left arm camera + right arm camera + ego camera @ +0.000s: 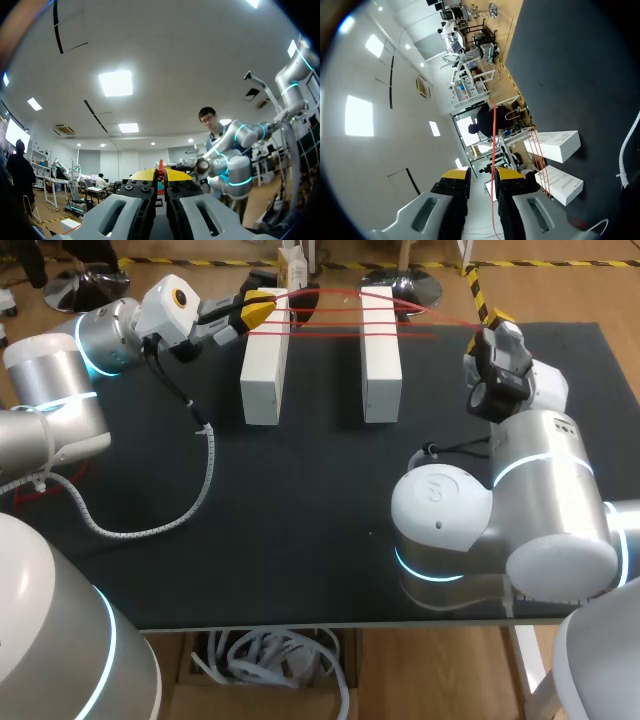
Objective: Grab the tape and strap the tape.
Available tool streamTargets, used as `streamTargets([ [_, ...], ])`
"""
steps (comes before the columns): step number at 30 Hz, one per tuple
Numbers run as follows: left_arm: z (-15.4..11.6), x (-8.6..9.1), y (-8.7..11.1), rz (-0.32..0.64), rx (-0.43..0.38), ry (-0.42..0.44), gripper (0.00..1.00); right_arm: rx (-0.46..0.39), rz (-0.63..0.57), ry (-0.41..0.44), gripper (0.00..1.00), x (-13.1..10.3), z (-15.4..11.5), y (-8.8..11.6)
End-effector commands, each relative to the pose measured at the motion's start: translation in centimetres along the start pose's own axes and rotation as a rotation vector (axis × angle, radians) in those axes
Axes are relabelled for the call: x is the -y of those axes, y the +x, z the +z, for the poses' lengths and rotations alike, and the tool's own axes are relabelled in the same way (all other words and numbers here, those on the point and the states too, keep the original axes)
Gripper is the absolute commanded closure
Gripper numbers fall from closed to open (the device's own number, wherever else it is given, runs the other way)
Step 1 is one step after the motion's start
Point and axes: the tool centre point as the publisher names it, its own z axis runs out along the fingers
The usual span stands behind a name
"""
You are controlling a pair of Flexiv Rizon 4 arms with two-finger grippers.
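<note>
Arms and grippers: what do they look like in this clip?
The left arm and right arm are bulky silver-white rounded links with glowing cyan rings at the joints. The left gripper and right gripper have grey-and-black fingers ending in bright yellow tips. The left wrist carries a white camera housing, the right a black housing. A white spiral-wrapped cable trails from the left arm.

two white blocks, the left block (265,365) and the right block (380,355), on one black worktop (300,530). one red tape (330,325), crossing the blocks in what looks like four strands, though the exact count is hard to tell. two arms, the left arm (60,390) and the right arm (530,480), with two tools: the left tool (262,308) and the right tool (490,322). one white coiled cable (190,502).
</note>
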Motion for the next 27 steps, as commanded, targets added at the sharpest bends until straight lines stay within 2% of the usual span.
streamTargets([
  [1,-0.04,-0.06,-0.07,0.0,-0.002,0.001,1.0,0.008,-0.003,-0.008,0.82,0.22,-0.12,0.23],
  [7,-0.04,-0.06,-0.07,0.0,-0.002,0.001,1.0,0.018,-0.01,-0.014,0.78,0.12,-0.05,0.11],
  [18,-0.04,-0.06,-0.07,0.0,-0.002,0.001,1.0,0.026,-0.011,-0.004,0.86,0.38,-0.04,-0.01],
  [19,-0.04,-0.06,-0.07,0.0,-0.002,0.001,1.0,0.027,-0.012,-0.004,0.91,0.38,-0.04,-0.01],
  [20,-0.04,-0.06,-0.07,0.0,-0.002,0.001,1.0,0.028,-0.012,-0.005,1.0,0.38,-0.04,-0.01],
  [26,-0.04,-0.06,-0.07,0.0,-0.002,0.001,1.0,0.028,-0.017,-0.006,1.0,0.32,-0.02,0.01],
  [27,-0.04,-0.06,-0.07,0.0,-0.002,0.001,1.0,0.029,-0.05,-0.009,1.0,0.26,-0.02,-0.01],
])
